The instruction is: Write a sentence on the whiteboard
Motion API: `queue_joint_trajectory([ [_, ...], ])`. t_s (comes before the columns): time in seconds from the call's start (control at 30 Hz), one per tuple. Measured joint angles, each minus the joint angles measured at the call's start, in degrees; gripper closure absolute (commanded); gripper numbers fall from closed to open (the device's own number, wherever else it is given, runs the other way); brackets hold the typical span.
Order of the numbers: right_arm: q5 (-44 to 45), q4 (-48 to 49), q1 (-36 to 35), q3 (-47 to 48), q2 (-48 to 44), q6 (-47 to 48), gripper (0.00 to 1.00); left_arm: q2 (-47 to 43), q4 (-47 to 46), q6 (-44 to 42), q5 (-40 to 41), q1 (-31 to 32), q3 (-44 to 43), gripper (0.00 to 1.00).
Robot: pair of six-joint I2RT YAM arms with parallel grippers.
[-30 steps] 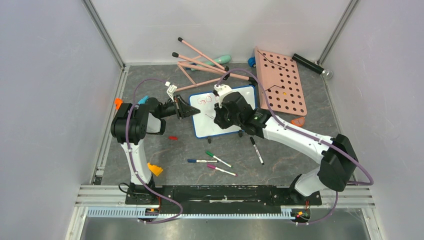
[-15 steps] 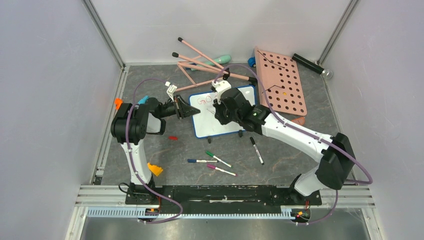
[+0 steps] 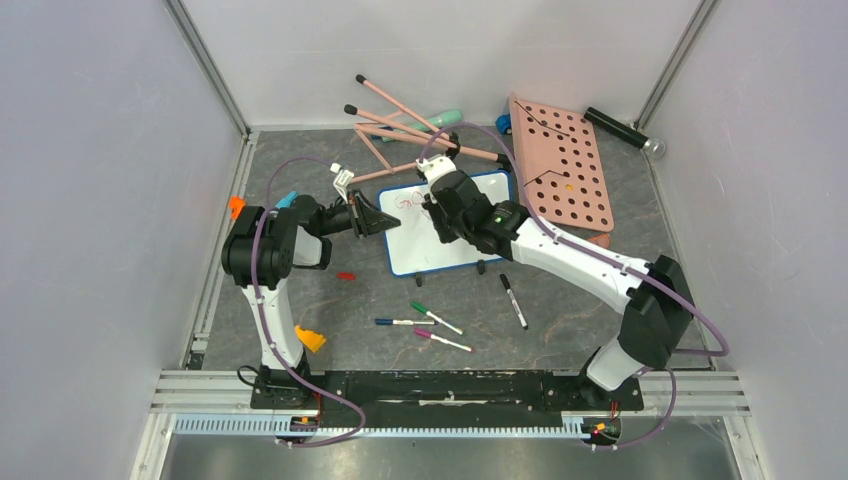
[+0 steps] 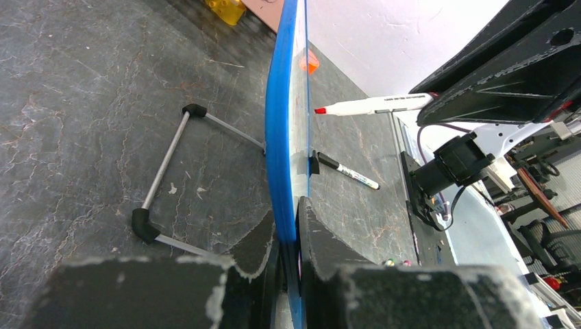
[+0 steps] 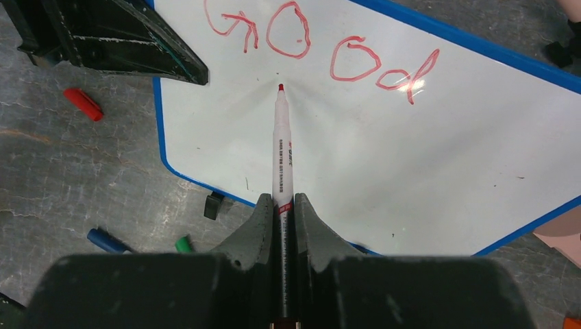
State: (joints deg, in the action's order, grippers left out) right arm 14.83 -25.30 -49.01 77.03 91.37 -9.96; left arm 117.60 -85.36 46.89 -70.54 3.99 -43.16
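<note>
Firmly pinching the whiteboard (image 4: 282, 123) rim with left gripper (image 4: 288, 212); clenching a red marker (image 5: 281, 144) in right gripper (image 5: 281, 203), tip just below red lettering (image 5: 333, 65) "Good".

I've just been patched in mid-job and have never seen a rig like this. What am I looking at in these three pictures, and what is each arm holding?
These are two robot arms bolted to a table. The overhead picture looks down from behind their bases. The other two come from a camera on each wrist. The left arm has its jaws clamped on the left edge of the whiteboard, which steadies it. The right arm has its jaws shut on a red marker. The marker's tip sits just below the word "Good", already written in red; I cannot tell whether it touches. Also on the table are loose markers, a red cap, a pink pegboard and pink sticks.
</note>
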Motion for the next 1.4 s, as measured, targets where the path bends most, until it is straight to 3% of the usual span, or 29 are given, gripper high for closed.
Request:
queue_joint_trajectory([
  [1.4,0.1,-2.2,1.6,1.7,2.1,1.0,1.00,0.0,0.0,0.0,0.2,-0.1,0.0,0.98],
])
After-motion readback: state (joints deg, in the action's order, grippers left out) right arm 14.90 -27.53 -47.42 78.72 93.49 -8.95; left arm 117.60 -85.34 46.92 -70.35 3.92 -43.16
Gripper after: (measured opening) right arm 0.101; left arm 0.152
